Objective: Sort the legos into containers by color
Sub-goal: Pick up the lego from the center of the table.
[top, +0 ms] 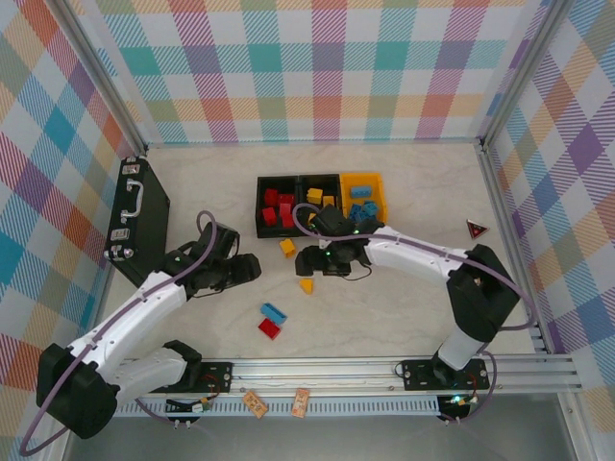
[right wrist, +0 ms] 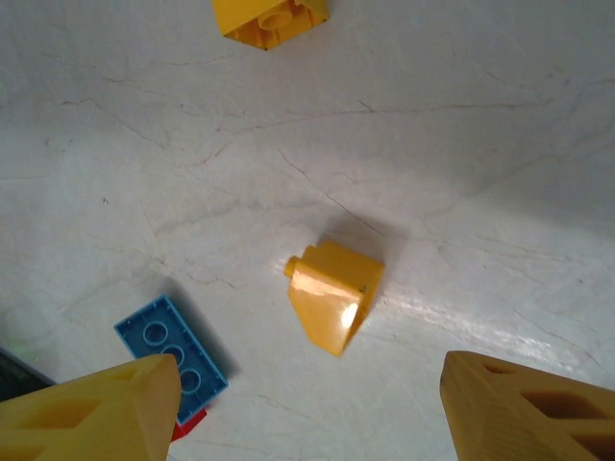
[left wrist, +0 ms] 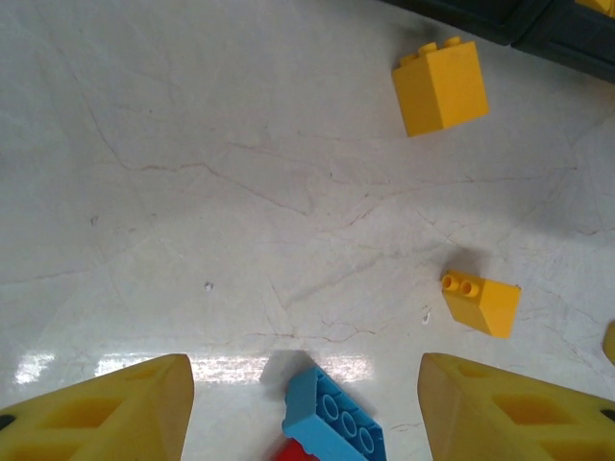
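Three joined containers stand at the back. The left black bin [top: 259, 207] holds red legos [top: 278, 206], the middle black bin [top: 318, 179] holds yellow ones, and the orange-yellow bin [top: 381, 195] holds blue ones [top: 362, 210]. Loose on the table lie a yellow brick [top: 287, 248] [left wrist: 440, 86], a yellow sloped brick [top: 307, 285] [right wrist: 334, 293], a blue brick [top: 273, 312] [left wrist: 334, 423] [right wrist: 171, 346] and a red brick [top: 269, 328]. My left gripper [top: 252, 268] [left wrist: 306, 413] is open above bare table behind the blue brick. My right gripper [top: 320, 260] [right wrist: 307, 413] is open over the sloped brick, holding nothing.
A black briefcase [top: 135, 206] lies at the left wall. A small red-and-black triangle [top: 477, 229] sits at the right. Two paper tags [top: 255, 403] hang on the near rail. Bare table stretches right of the loose bricks.
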Robot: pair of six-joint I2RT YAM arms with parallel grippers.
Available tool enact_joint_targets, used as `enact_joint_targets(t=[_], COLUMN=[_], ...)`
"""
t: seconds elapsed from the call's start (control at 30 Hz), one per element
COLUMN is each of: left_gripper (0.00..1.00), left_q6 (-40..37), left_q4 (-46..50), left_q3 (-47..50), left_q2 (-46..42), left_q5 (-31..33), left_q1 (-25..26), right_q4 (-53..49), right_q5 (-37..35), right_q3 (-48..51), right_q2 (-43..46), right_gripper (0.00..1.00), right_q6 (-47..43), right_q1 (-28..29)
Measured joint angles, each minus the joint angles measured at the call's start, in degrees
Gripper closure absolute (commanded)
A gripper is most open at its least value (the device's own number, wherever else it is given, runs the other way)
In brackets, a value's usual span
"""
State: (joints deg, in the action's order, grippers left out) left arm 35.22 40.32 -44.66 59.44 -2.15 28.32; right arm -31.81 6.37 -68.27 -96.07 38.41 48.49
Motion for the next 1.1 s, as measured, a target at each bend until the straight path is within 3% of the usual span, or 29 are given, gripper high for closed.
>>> enact_joint_targets(t=[0.43,0.57,0.77,0.87,1.1], left_gripper=[0.37,0.37,0.37,0.37,0.38], left_q6=[2.2,2.8,3.0,3.0,3.0], left_q4=[-0.5,-1.4,-1.7,-1.9,-3.4], left_q3=[3.8,4.6,4.9,5.0,5.1], left_q2=[0.0,0.0,0.0,0.0,0.1], left_q5=[-0.4,-0.4,-0.5,-0.8,-2.0], left_q1=[0.0,0.0,0.0,0.0,0.0], right_q4=[-5.3,-6.6,-8.0,-8.2,-10.9], right_q5=[-3.4,-3.6,-3.8,-4.5,-8.1], right_q3=[-8.9,-11.1,-11.9,-12.5,-13.0], right_q2=[-13.1,-16.6,-18.6,-18.5,-17.0], right_gripper=[0.32,0.40,0.67,0.71,0.72], right_q6=[0.4,0.7,1.1,1.2,-0.5], right_q1=[3.4,4.2,4.7,4.8,4.3])
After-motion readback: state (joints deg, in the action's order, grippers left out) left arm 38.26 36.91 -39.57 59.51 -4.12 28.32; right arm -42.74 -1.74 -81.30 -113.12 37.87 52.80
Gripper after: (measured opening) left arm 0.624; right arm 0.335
